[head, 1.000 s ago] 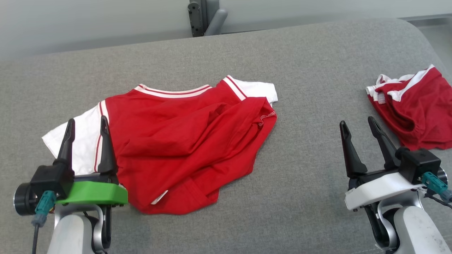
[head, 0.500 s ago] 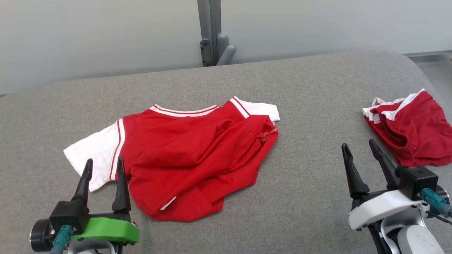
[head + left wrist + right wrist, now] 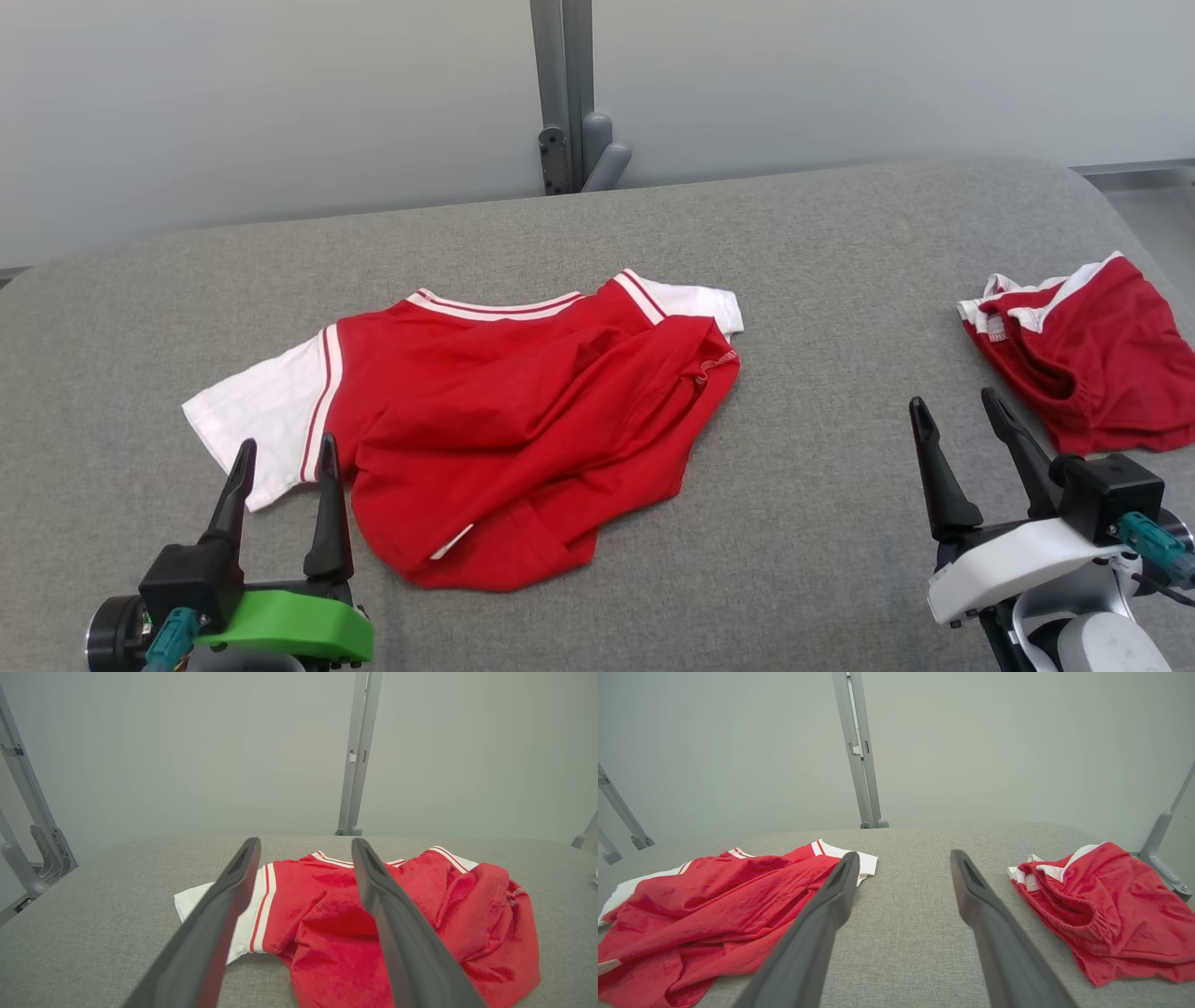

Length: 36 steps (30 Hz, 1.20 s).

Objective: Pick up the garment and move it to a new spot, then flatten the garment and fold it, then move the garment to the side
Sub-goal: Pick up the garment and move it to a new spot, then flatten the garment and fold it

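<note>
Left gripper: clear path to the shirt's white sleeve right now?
Probably yes. The left gripper is open and points at the white sleeve just ahead, with nothing lying between them.

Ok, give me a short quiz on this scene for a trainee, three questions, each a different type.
1. True or false: the left gripper is shut on the crumpled red shirt with white sleeves.
2. Where do the red shorts with white trim lie on the grey fabric table? A) under the shirt; B) apart from the shirt, on the robot's right; C) in the right gripper.
3. Fill in: the right gripper's jaws stand ____.
Key: 1 false, the left gripper is open, holding nothing; 2 B; 3 open.
</note>
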{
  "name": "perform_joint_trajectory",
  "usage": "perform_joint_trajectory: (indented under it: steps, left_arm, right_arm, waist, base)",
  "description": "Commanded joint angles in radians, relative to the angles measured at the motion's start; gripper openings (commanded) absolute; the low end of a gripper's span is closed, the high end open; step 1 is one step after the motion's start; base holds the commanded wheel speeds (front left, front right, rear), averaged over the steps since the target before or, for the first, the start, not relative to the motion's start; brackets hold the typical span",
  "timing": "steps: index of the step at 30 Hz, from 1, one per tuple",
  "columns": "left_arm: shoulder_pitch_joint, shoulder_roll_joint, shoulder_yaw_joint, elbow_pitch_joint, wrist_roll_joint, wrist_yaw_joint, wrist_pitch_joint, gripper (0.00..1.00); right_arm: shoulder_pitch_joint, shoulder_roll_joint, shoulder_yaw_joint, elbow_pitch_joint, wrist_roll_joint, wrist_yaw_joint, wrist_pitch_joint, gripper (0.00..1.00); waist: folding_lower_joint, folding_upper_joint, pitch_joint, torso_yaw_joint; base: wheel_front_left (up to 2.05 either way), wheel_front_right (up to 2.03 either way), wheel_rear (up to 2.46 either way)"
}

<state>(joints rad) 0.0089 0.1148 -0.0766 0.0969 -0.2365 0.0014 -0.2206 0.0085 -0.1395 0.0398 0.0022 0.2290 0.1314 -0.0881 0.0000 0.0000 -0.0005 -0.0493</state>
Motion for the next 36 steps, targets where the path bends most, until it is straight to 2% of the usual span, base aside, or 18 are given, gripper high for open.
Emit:
perform_joint_trajectory:
  steps: [1,13,17,20,28,29,32,36]
  left_arm:
    - [0.012,0.008,-0.001,-0.005,-0.002,0.006,0.002,1.0]
    - [0.009,0.013,-0.009,-0.004,-0.013,0.009,0.006,1.0]
    - [-0.006,0.014,-0.012,-0.004,-0.014,0.013,0.005,1.0]
    - [-0.027,0.014,-0.017,-0.008,-0.013,0.013,0.002,1.0]
    - [-0.095,0.001,-0.045,-0.001,-0.006,0.001,-0.011,1.0]
    - [-0.095,0.001,-0.045,-0.001,-0.006,0.001,-0.011,1.0]
    - [-0.128,-0.007,-0.055,0.005,-0.003,-0.003,-0.021,1.0]
    - [-0.172,-0.019,-0.071,0.019,0.0,-0.01,-0.033,1.0]
  right_arm:
    - [0.008,0.0,-0.003,-0.002,0.004,-0.002,0.003,1.0]
    - [0.003,0.005,-0.004,-0.003,0.002,-0.002,0.005,1.0]
    - [-0.016,-0.005,0.037,-0.001,0.002,-0.002,0.009,1.0]
    - [-0.037,-0.016,0.121,0.015,0.01,-0.002,0.02,1.0]
    - [-0.157,-0.036,0.443,0.137,0.092,-0.002,0.013,1.0]
    - [-0.157,-0.036,0.443,0.137,0.092,-0.002,0.013,1.0]
    - [-0.225,-0.036,0.542,0.205,0.127,-0.002,-0.01,1.0]
    - [-0.314,-0.029,0.621,0.312,0.183,-0.002,-0.043,1.0]
  waist:
    - [0.0,0.0,0.001,0.0]
    - [0.0,0.0,0.007,0.01]
    - [0.0,0.0,0.016,0.016]
    - [0.0,0.0,0.035,0.027]
    - [0.0,0.0,0.112,0.091]
    - [0.0,0.0,0.112,0.091]
    - [0.0,0.0,0.151,0.124]
    - [0.0,0.0,0.195,0.179]
  base:
    - [0.0,0.0,0.0]
    - [0.0,0.0,0.0]
    - [0.0,0.0,0.0]
    - [0.0,0.0,0.0]
    - [0.0,0.0,0.0]
    - [0.0,0.0,0.0]
    - [0.0,0.0,0.0]
    - [0.0,0.0,0.0]
